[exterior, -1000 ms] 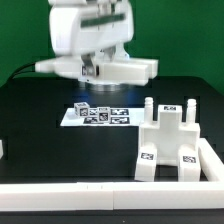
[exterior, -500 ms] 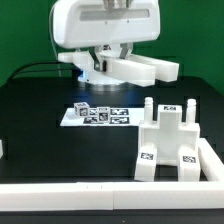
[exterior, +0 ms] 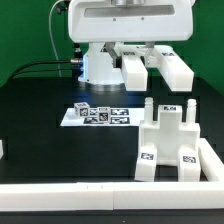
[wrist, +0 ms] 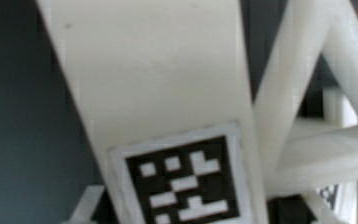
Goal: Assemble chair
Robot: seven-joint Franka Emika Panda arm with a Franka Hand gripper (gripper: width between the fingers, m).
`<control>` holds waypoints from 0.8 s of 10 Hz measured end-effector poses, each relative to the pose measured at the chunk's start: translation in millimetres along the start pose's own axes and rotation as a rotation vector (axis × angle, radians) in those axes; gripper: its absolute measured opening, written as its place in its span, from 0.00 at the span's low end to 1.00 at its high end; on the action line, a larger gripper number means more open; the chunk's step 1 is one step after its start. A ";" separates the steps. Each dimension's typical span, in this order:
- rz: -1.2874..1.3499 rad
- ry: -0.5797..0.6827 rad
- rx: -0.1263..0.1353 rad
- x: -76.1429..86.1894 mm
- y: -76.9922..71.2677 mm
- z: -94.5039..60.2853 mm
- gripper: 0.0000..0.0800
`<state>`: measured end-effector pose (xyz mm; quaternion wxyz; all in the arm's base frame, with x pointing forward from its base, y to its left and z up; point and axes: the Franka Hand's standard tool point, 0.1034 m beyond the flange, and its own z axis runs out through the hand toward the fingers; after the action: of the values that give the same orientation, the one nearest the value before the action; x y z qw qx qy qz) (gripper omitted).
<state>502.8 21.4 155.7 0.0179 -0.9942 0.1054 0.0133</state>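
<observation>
- The gripper (exterior: 150, 50) seems clamped on a tagged white piece (exterior: 175, 70), which hangs clear of the table; its fingers are hidden.
- The part-built chair (exterior: 170, 148) stands in the fence (exterior: 212, 160) corner, pegs up, to the exterior view's right of the marker board (exterior: 96, 115).
- Best, I judge: square the piece over the pegs, then lower it straight and slowly.
- There is no container; the fence corner holds only the chair.

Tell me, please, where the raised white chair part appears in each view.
Exterior view: the raised chair part sits upper centre-right, under the arm.
Wrist view: it fills the picture close up, one tag showing.
Shared landmark: the black table behind it.
</observation>
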 end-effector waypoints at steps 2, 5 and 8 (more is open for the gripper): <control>0.095 -0.005 0.000 -2.0 0.0 2.1 0.39; 0.159 -0.015 0.031 0.6 -7.4 6.5 0.39; 0.159 0.007 0.037 14.9 -17.3 9.3 0.39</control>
<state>520.8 35.5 146.6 0.0350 -0.9822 0.1841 0.0092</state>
